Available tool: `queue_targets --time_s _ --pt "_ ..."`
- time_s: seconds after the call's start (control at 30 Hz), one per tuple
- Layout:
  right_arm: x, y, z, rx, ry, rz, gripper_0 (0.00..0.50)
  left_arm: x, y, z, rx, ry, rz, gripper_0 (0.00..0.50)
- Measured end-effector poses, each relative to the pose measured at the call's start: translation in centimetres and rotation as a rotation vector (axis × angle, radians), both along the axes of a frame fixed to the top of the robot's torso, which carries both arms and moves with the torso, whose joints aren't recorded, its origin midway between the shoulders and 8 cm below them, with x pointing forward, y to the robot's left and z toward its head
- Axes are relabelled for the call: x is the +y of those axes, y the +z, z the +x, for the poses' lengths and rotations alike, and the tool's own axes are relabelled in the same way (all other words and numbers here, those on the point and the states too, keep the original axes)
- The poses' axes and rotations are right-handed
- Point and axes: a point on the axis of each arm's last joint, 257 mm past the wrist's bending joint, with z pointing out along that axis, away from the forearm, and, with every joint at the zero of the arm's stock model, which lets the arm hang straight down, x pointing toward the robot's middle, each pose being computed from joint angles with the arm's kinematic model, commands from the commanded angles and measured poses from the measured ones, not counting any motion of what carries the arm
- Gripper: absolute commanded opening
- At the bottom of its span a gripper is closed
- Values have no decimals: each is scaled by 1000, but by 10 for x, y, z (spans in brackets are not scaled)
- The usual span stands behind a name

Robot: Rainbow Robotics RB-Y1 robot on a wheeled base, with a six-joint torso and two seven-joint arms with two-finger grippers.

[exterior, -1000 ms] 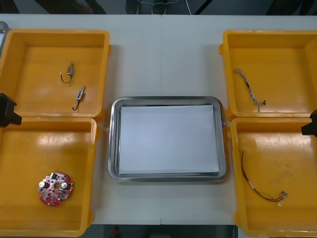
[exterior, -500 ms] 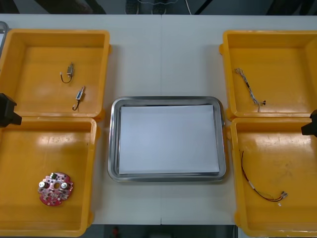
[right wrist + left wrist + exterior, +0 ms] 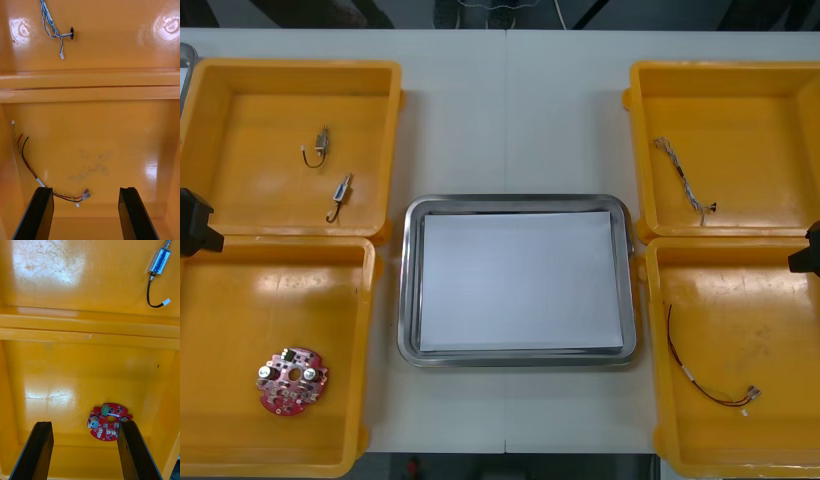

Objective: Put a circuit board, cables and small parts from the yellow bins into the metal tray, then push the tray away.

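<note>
A round red circuit board (image 3: 292, 381) lies in the near left yellow bin (image 3: 210, 455); in the left wrist view the circuit board (image 3: 108, 422) sits just beyond my open left gripper (image 3: 83, 450), close to one finger. Two small metal parts (image 3: 318, 146) (image 3: 341, 191) rest in the far left bin. A red and yellow cable (image 3: 708, 372) lies in the near right bin; my open right gripper (image 3: 86, 213) hangs over that cable (image 3: 56, 189). A blue and white cable (image 3: 682, 181) lies in the far right bin. The metal tray (image 3: 409, 270), white inside, stands in the middle. The left gripper (image 3: 195, 224) and right gripper (image 3: 807, 252) show at the table's sides.
The bins' raised walls separate near and far compartments on each side. Bare table stretches beyond the tray toward the far edge. A metal part with a black lead (image 3: 158, 266) lies in the bin beyond the dividing wall in the left wrist view.
</note>
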Motion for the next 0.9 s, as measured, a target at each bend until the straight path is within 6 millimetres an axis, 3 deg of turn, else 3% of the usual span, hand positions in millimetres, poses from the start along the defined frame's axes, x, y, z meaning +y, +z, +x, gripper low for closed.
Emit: queue_targets --time_s 0.9 --pt "0 0 0 0 0 0 500 0 0 0 0 0 0 500"
